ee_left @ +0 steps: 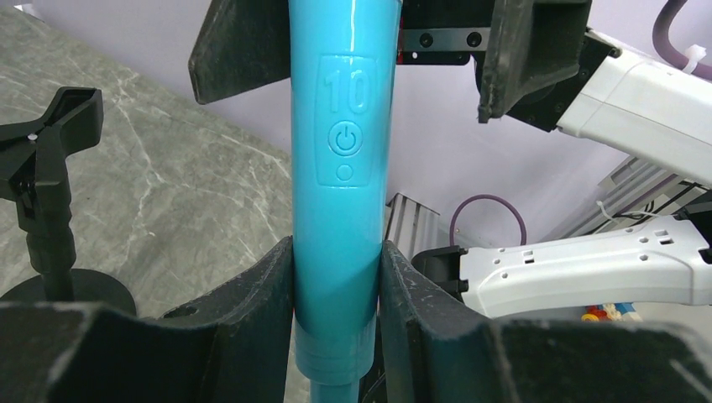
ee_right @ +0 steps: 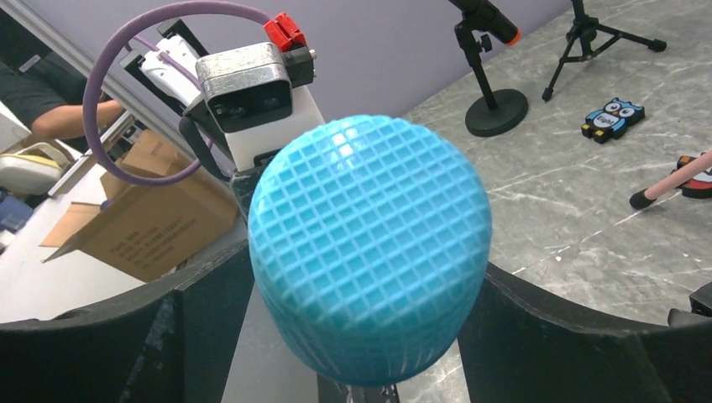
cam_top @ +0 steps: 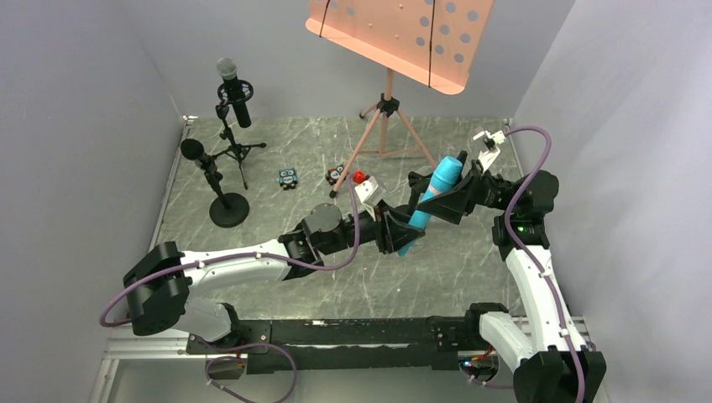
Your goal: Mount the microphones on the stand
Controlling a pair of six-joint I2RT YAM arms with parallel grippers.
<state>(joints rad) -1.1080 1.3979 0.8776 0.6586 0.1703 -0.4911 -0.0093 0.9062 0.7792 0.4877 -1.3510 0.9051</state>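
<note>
My left gripper (cam_top: 410, 228) reaches mid-table and clamps the lower handle of the turquoise microphone (ee_left: 336, 210), which is tilted above the table. My right gripper (cam_top: 438, 186) straddles its head, though I cannot tell whether it grips. The round-base stand (cam_top: 228, 210) sits far left.

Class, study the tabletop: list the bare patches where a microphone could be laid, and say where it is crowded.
Widest patch: near centre, between the left arm, the right arm and the base rail. Smaller one: far right, between the music stand's legs and the right hand. Crowded: far left, around the tripod stand, the round-base stand and the owls.
</note>
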